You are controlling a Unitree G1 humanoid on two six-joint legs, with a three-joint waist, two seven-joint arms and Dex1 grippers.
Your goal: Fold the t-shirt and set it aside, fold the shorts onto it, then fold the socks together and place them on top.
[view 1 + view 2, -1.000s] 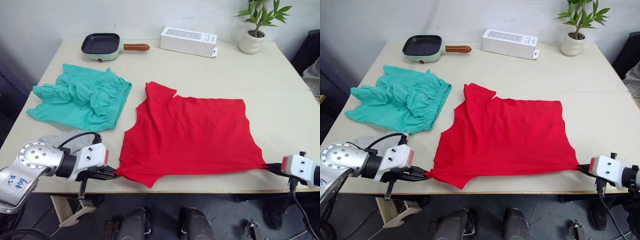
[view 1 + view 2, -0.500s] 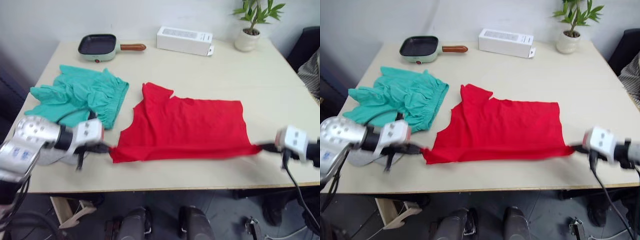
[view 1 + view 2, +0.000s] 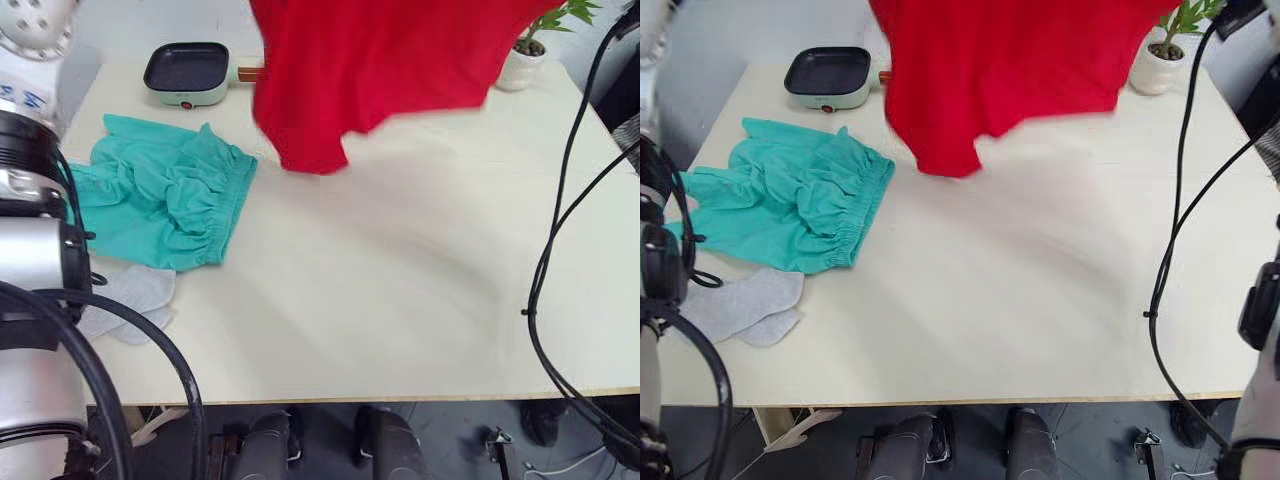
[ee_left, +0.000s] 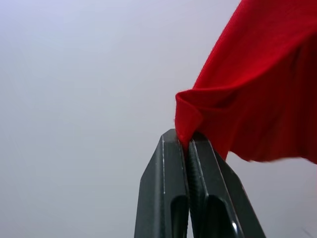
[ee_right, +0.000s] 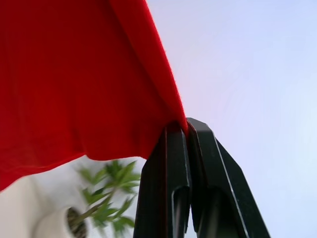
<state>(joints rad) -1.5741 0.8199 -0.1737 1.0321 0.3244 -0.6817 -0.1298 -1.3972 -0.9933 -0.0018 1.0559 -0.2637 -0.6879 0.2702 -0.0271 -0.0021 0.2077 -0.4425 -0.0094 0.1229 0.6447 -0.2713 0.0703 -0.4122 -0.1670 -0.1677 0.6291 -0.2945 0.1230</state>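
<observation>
From the head views, the red t-shirt (image 3: 380, 70) hung in the air above the far half of the counter (image 3: 1040, 300), its top edge running out of sight overhead and one lower corner drooping toward the counter near the teal shorts (image 3: 160, 195). The cloth's long axis ran side to side, spanning from the robot's left to its right, so both arms shared the load about equally. The shorts lay rumpled at the left of the counter, with the grey socks (image 3: 740, 305) just beside them on the near side. A small frying pan (image 3: 185, 72) and a potted plant (image 3: 1165, 55) stood at the far edge, partly behind the hanging shirt.

In the left wrist view, the left gripper (image 4: 187, 141) had its jaws pressed together on a bunched corner of the shirt, the fabric falling away from the tips.

In the right wrist view, the right gripper (image 5: 184, 128) likewise pinched the shirt's edge between closed jaws, the cloth spreading away from the tips, with the plant beyond.

By my reading, the laying-down that follows depends on keeping that held edge level and stretched across the counter.
</observation>
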